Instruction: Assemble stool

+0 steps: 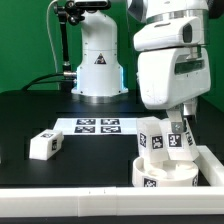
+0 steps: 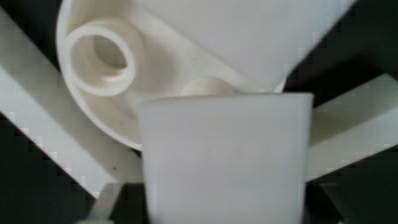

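Black tabletop (image 1: 60,115) lies under everything. End effector (image 1: 176,132) is closed on a stool leg (image 2: 222,150), just over the round seat (image 1: 165,177) near the tabletop's front edge, at the exterior view's right. Best to hold the leg straight, line it up with the hole (image 2: 102,60), and push gently.

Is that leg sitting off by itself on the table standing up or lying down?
Lying down: the loose leg rests on its long side on the table.

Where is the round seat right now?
In the exterior view the seat sits at the lower right, directly under the gripper and the leg it holds.
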Robot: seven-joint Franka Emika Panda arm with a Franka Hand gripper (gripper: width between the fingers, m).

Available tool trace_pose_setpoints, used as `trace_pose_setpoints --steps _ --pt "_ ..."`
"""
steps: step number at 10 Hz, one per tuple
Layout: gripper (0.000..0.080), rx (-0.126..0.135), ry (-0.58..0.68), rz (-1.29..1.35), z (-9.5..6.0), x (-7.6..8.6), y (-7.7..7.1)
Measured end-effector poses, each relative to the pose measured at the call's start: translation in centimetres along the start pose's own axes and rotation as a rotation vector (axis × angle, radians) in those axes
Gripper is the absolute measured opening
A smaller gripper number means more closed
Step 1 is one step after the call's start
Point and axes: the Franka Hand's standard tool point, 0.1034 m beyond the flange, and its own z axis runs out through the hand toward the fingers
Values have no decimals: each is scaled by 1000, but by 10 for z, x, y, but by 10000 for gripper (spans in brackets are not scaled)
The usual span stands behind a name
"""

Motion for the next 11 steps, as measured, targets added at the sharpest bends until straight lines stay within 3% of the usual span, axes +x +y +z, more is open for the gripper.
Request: trace_pose_setpoints --steps 5,7,11 --pt "337 8 -1 459 1 9 -9" --pt "337 -4 17 602 2 10 -8" --pt "337 2 23 853 1 11 -8"
